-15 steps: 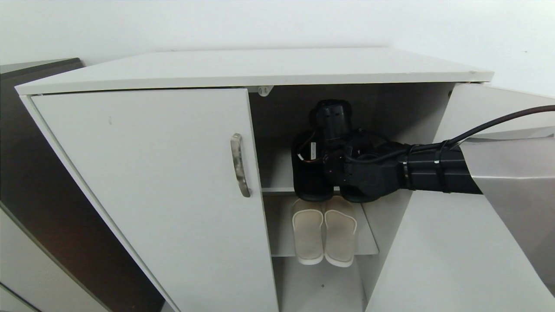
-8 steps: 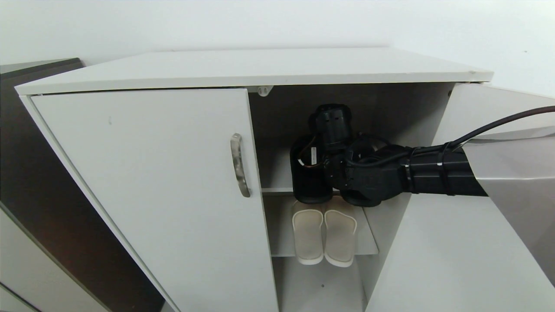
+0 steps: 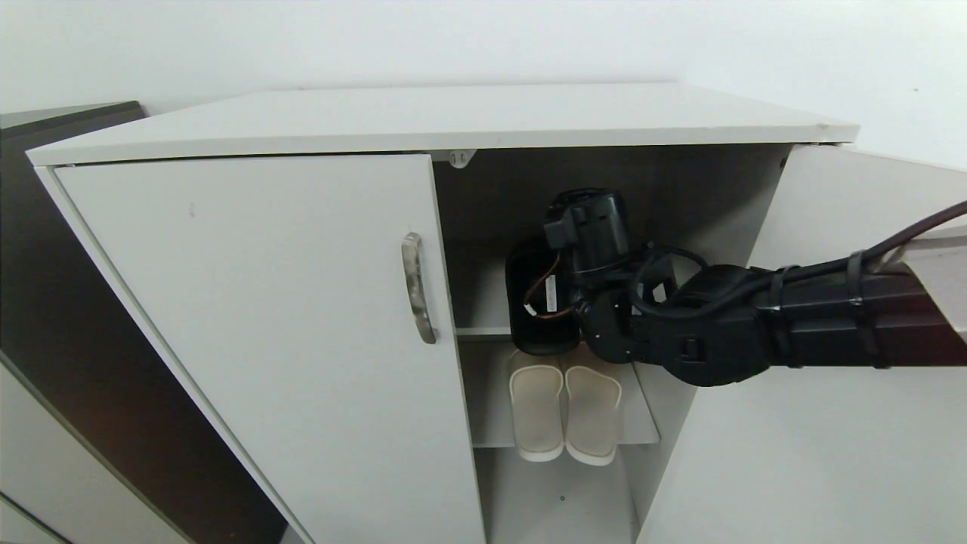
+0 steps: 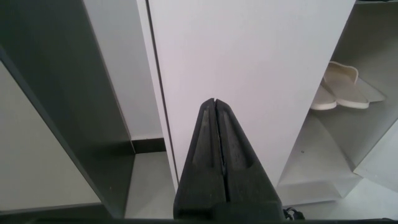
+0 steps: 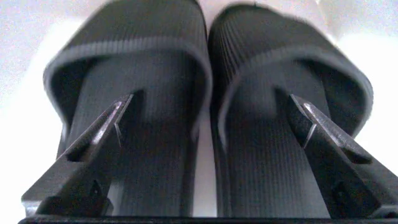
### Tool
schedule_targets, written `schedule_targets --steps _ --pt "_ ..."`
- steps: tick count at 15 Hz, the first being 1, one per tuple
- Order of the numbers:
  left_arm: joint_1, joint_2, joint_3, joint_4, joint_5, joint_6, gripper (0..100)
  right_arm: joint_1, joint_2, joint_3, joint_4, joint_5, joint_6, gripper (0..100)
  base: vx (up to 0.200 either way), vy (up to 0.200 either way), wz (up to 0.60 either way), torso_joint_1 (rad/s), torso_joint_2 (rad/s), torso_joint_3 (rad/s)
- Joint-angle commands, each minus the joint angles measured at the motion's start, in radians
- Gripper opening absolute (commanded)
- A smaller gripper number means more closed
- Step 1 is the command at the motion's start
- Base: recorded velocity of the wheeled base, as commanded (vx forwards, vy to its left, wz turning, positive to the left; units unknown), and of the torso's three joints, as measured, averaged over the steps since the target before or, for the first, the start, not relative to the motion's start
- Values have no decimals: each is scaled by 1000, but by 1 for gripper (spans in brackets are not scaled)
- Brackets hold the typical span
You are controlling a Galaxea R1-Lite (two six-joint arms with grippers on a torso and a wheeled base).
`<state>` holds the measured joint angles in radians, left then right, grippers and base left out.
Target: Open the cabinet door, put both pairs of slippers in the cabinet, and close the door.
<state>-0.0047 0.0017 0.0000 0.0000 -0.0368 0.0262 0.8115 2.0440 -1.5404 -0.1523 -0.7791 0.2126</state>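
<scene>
The cabinet (image 3: pixel 453 121) has its right door (image 3: pixel 801 453) swung open and its left door (image 3: pixel 264 325) closed. A black pair of slippers (image 3: pixel 532 306) rests on the upper shelf, heels at the shelf's front edge. My right gripper (image 3: pixel 574 310) sits at those heels. In the right wrist view it (image 5: pixel 211 99) is open, its fingers (image 5: pixel 102 134) spread either side of the black slippers (image 5: pixel 155 124) without gripping them. A white pair of slippers (image 3: pixel 563 404) lies on the lower shelf. My left gripper (image 4: pixel 214 106) is shut and empty, low before the closed door.
A metal handle (image 3: pixel 418 287) is on the closed left door. A dark cabinet (image 3: pixel 68 317) stands beside it on the left. The bottom compartment (image 3: pixel 559 499) under the white slippers (image 4: pixel 342 87) holds nothing. A white wall is behind.
My right gripper has opened and shifted slightly, still inside the cabinet. The black slippers settled slightly lower and stay on the upper shelf.
</scene>
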Motion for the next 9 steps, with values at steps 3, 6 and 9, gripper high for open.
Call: schedule_targets --steps 3,6,9 --pt "0 0 0 0 0 0 0 61 -171 218 -90 1 -2 100 0 0 0 0 0 0" --pt "0 0 0 0 0 0 0 87 -271 322 -115 9 2 0 0 0 0 0 0 0" --pt "0 0 0 0 0 0 0 100 -324 395 -141 17 5 0 0 0 0 0 0 0"
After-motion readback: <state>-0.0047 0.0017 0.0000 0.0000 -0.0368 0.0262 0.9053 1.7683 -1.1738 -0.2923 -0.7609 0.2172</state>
